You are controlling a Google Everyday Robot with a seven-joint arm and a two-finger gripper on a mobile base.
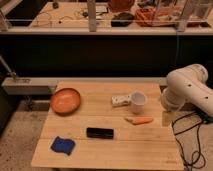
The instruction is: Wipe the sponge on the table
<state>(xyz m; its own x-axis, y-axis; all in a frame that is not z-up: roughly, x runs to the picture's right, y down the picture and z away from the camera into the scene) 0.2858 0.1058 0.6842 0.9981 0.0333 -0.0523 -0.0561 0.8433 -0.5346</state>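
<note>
The bright blue sponge (62, 145) lies flat near the front left corner of the light wooden table (125, 152). Nothing touches it. Only the robot's white arm (187, 90) shows, its bulky gripper hanging beside the table's right edge, level with the far half of the tabletop. The gripper itself is open, and the arm stays far from the sponge, on the opposite side of the table.
On the table stand an orange bowl (65, 100) at far left, a white cup (138, 101) with a small white packet (120, 101) beside it, an orange carrot-like piece (139, 120) and a black oblong bar (99, 132). Cables (192, 145) trail on the floor at right. A cluttered workbench (100, 20) runs behind.
</note>
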